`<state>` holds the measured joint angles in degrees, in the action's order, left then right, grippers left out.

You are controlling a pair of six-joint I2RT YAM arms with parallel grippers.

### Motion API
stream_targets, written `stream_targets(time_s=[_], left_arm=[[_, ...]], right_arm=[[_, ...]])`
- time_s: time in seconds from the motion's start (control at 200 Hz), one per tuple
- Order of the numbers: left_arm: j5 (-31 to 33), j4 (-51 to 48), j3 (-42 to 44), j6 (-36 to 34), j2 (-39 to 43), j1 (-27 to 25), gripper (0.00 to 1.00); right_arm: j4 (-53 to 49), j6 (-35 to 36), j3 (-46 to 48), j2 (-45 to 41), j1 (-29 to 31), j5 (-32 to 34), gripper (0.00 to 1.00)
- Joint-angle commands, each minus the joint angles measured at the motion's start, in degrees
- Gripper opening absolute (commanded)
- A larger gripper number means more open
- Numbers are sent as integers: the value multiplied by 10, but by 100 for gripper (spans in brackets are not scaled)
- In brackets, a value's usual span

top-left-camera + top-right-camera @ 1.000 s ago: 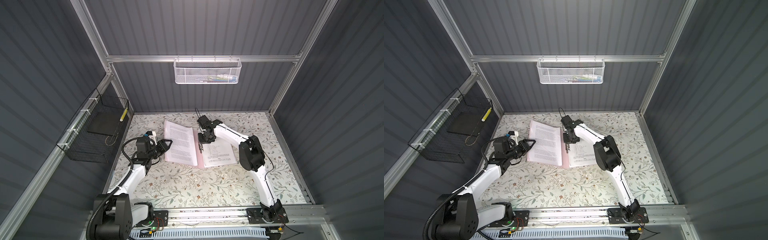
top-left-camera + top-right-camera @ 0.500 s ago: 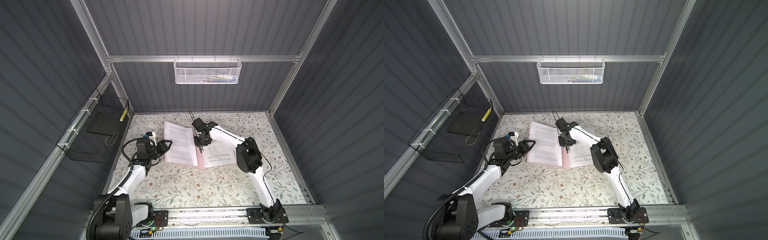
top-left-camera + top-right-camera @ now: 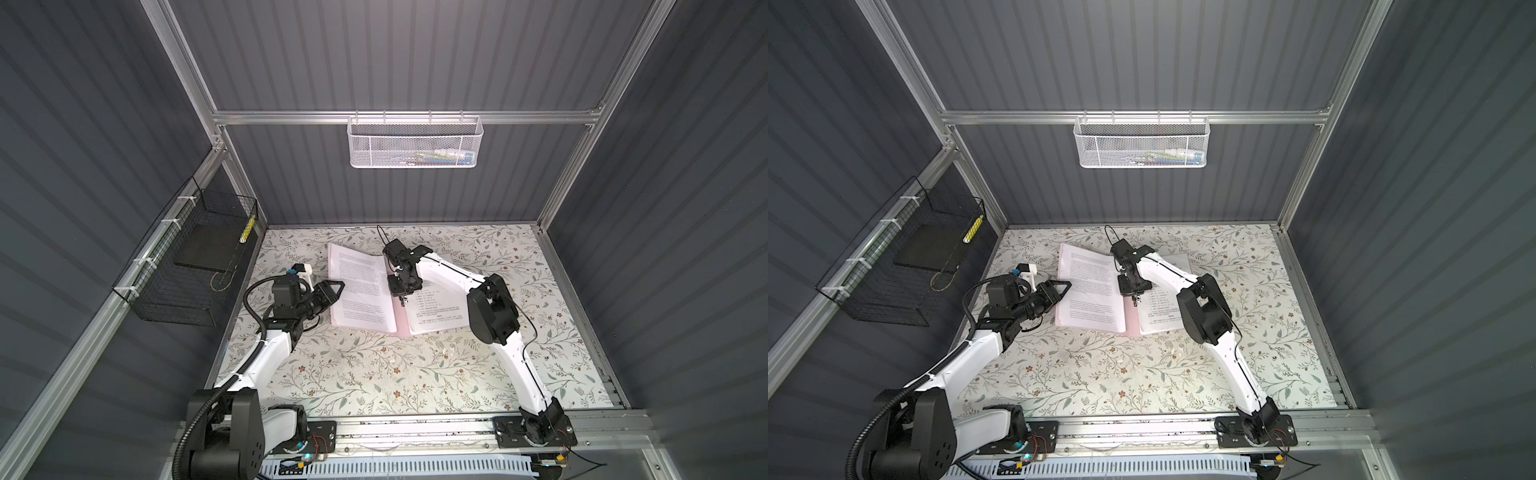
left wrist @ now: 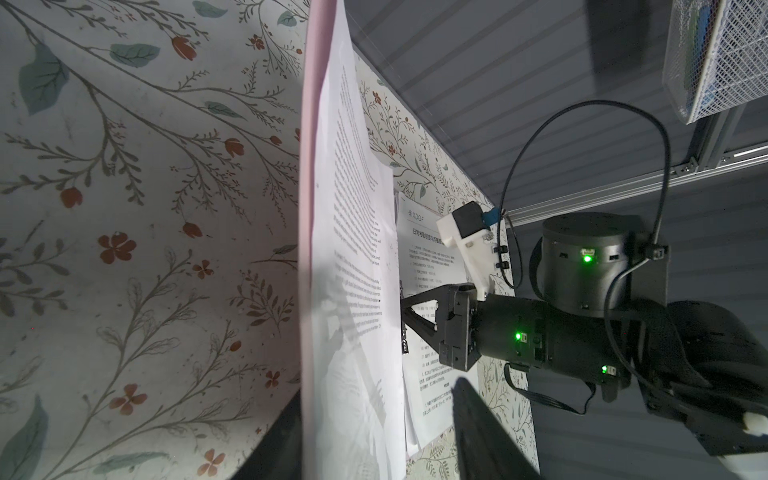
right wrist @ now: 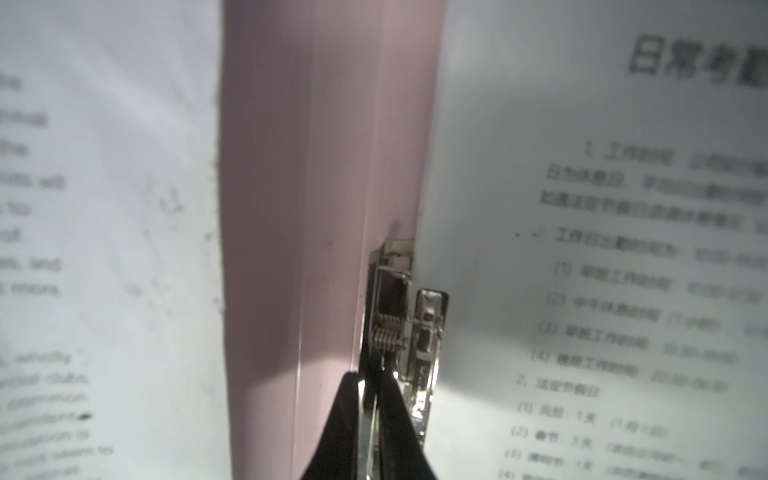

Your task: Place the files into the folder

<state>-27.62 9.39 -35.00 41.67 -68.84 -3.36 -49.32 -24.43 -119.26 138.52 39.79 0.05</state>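
Both top views: folder [image 3: 400,326] [image 3: 1132,326] lies open on the floral table [image 3: 374,374], toward the back wall. Files [image 3: 361,291] sit on both flaps, pink showing along the spine and the left flap's outer and bottom edges. Left gripper [image 3: 336,286] is at the outer edge of the left flap; right gripper [image 3: 402,300] points down onto the spine. Left wrist: pink flap edge and the sheets on it run between the two dark fingers [image 4: 482,436]. Jaws are about half spread with a clear gap on the paper side, nothing clamped. Right wrist: right gripper [image 5: 370,399] is pinched tight on a thin silver lever of the metal clip [image 5: 395,299] at the spine. Printed sheets lie on either side, text blurred.
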Motion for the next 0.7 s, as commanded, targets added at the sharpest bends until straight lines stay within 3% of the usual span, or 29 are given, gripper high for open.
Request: stream_targets(time_s=[0.0, 0.63, 0.695], left_arm=[[-9, -3, -24, -9, 12, -2, 56], [-16, -3, -56, -15, 7, -2, 60], [-16, -6, -57, -16, 9, -2, 60]], right_arm=[[-10, -8, -2, 12, 3, -21, 1], [60, -153, 118, -66, -22, -112, 0], [64, -157, 126, -72, -26, -120, 10]])
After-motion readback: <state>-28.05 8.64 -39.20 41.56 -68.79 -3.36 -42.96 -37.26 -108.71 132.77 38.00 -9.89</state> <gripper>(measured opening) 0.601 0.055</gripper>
